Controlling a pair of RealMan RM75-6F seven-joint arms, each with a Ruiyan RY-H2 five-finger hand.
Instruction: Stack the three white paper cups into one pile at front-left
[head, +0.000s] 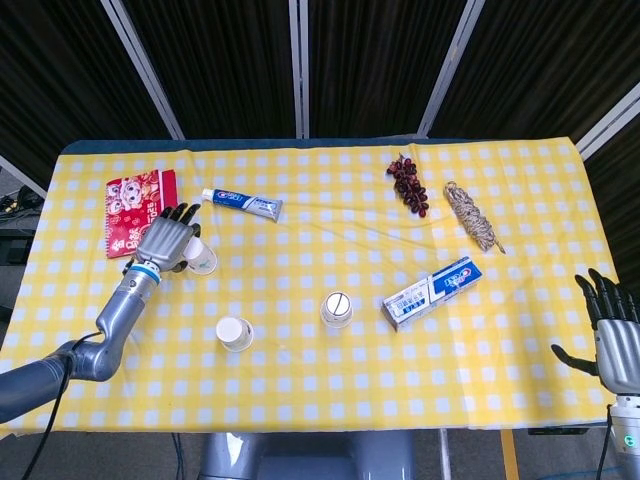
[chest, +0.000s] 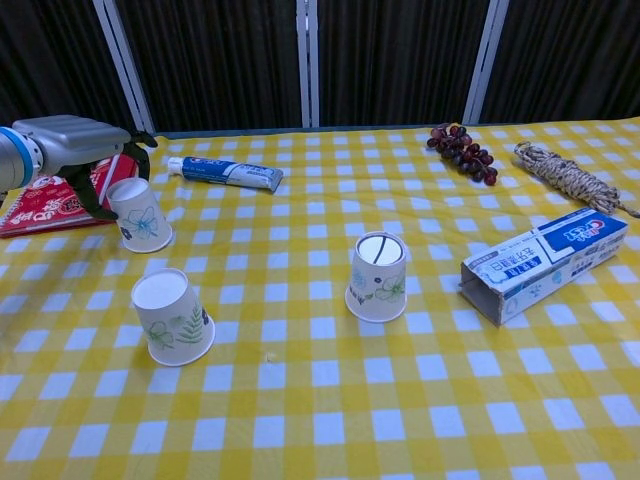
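Three white paper cups stand upside down on the yellow checked cloth. The far-left cup (head: 201, 259) (chest: 141, 215) leans a little, and my left hand (head: 167, 240) (chest: 76, 140) arches over it from the left, with spread fingers touching its top. It still stands on the cloth. A second cup (head: 234, 333) (chest: 172, 317) is at front-left and a third cup (head: 336, 308) (chest: 378, 277) is near the middle. My right hand (head: 615, 328) hangs open off the table's right edge, holding nothing.
A red booklet (head: 135, 208) (chest: 45, 200) lies just left of my left hand. A toothpaste tube (head: 242, 203) (chest: 224, 172) lies behind the cups and a toothpaste box (head: 433, 292) (chest: 545, 262) to the right. Grapes (head: 408, 184) and a rope coil (head: 471, 215) are at the back right.
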